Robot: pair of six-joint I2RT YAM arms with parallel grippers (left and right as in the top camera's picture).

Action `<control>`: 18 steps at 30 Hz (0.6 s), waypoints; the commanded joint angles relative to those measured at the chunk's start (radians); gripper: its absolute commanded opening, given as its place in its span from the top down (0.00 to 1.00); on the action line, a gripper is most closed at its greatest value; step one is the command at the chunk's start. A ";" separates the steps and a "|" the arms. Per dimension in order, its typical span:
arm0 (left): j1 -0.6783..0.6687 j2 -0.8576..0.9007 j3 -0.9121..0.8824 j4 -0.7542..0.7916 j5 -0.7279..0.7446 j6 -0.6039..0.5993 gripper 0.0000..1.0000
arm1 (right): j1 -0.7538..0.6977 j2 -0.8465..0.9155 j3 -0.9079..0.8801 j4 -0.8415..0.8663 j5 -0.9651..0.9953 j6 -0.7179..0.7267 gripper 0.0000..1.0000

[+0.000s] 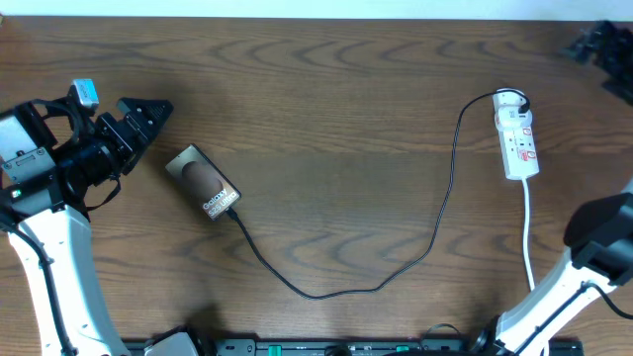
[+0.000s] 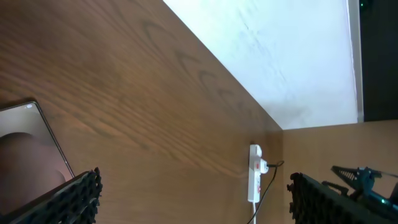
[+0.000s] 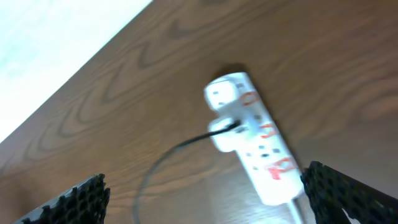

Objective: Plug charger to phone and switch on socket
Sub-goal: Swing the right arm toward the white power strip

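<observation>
Brown wood-grain surface (image 1: 326, 69) carries little beyond the task's things. Only bare wood lies between the left hand (image 1: 146, 112) and the phone (image 1: 203, 181). That hand hangs with its jaws spread wide and empty. The phone lies at a slant near it, just to its right and closer to the front edge. The charger (image 1: 326, 294) touches the phone's lower end, loops across the middle and climbs to the socket (image 1: 517, 138) at the right side, where it joins a white plug (image 3: 227, 134). The right hand (image 3: 205, 177) hovers beyond that socket, jaws wide, holding nothing. A white cord (image 1: 529, 232) trails from the strip toward the front. One phone, one charger, one socket, two hands.
</observation>
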 commanded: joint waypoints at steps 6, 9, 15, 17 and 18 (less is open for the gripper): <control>0.003 -0.005 0.000 -0.004 0.009 0.014 0.06 | -0.071 -0.004 -0.127 0.010 -0.028 -0.169 0.01; 0.003 -0.005 -0.001 -0.005 0.009 0.014 0.06 | -0.072 0.002 -0.210 0.028 -0.062 -0.240 0.01; 0.003 -0.005 -0.001 -0.008 0.009 0.014 0.06 | -0.072 0.049 -0.264 0.029 -0.112 -0.301 0.01; 0.003 -0.005 -0.001 -0.014 0.009 0.014 0.06 | -0.071 0.074 -0.264 0.032 -0.119 -0.330 0.01; 0.003 -0.005 -0.001 -0.016 0.009 0.014 0.06 | -0.071 0.087 -0.264 0.033 -0.118 -0.343 0.01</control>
